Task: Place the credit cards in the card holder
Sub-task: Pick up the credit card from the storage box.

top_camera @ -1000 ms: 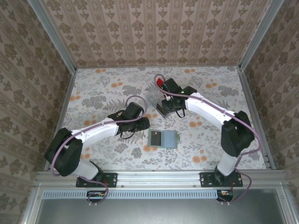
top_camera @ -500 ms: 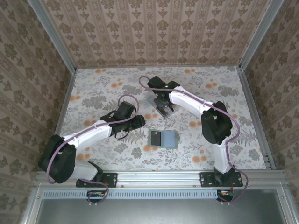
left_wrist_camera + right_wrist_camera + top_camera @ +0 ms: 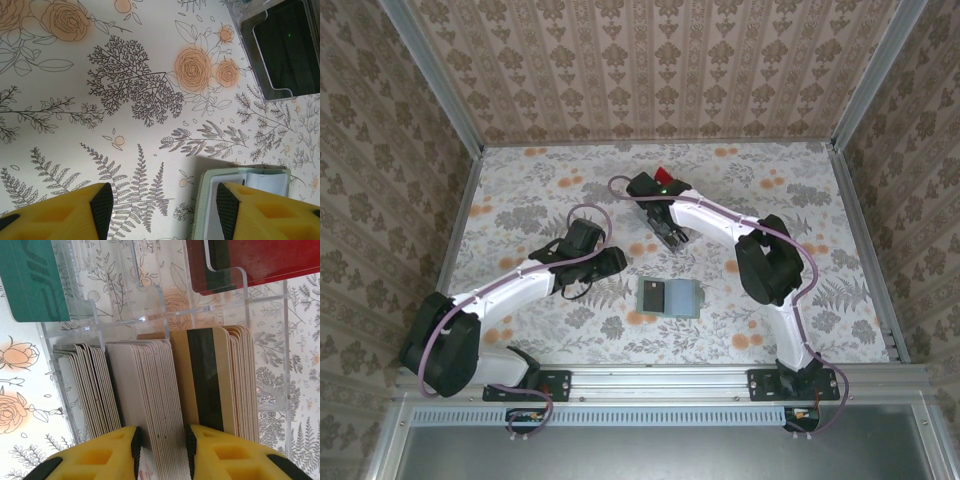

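1. Overhead, I am watching two arms. The left arm is bending from its base toward 1 o'clock, and the left gripper point(image 3: 615, 262) is hanging at 10 o'clock of the single card holder point(image 3: 670, 298), apart from it. The right arm is folding at the elbow and stretching toward 10 o'clock, with the right gripper point(image 3: 672, 237) sitting at 12 o'clock of the holder.
2. On the left wrist camera, the left gripper point(image 3: 160, 205) is standing partly open and holding nothing. One card holder point(image 3: 247, 179) is lying at 4 o'clock, and one clear tray point(image 3: 250, 65) is at 1 o'clock.
3. On the right wrist camera, the right gripper point(image 3: 162, 447) is straddling the middle of three upright stacks of credit cards point(image 3: 150, 390) in the tray point(image 3: 150, 300). Its jaws are sitting narrowly apart, and I cannot tell whether they are pinching. One green card point(image 3: 35, 280) is at 10 o'clock and one red card point(image 3: 250, 260) at 1 o'clock.
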Motion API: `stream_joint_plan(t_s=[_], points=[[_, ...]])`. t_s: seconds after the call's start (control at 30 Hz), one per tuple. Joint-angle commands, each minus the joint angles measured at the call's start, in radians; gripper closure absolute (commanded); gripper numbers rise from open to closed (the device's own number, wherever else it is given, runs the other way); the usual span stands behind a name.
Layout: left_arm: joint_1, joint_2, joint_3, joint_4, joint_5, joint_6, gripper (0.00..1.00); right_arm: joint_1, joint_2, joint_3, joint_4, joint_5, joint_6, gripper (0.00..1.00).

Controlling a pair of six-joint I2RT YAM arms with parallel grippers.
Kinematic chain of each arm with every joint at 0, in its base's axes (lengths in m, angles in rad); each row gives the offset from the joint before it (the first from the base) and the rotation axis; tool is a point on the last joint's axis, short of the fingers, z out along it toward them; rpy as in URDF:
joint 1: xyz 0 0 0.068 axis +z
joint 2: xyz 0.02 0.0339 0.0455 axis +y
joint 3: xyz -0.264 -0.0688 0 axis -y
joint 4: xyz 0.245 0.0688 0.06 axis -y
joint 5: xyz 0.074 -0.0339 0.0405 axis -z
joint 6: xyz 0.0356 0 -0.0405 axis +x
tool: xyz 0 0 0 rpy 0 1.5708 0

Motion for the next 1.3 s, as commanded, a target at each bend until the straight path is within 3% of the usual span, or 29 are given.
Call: stream_joint_plan(t_s=[0.0, 0.73, 1.0, 1.27], points=[[0.011, -0.02, -0.012, 0.002, 0.01, 0.014, 0.39, 0.009, 0.022, 0.018, -0.012, 0.109, -0.034, 0.69], [0.013, -0.028, -0.023, -0.002, 0.013, 0.006, 0.39, 0.009, -0.055, -0.027, 0.036, 0.13, -0.051, 0.88], [0.013, -0.028, -0.02, -0.002, 0.015, 0.004, 0.39, 0.006, -0.097, -0.04, 0.034, 0.077, -0.036, 0.98], [0.013, -0.026, -0.013, 0.001, 0.031, 0.002, 0.39, -0.024, -0.151, -0.036, -0.008, -0.08, 0.026, 1.0]])
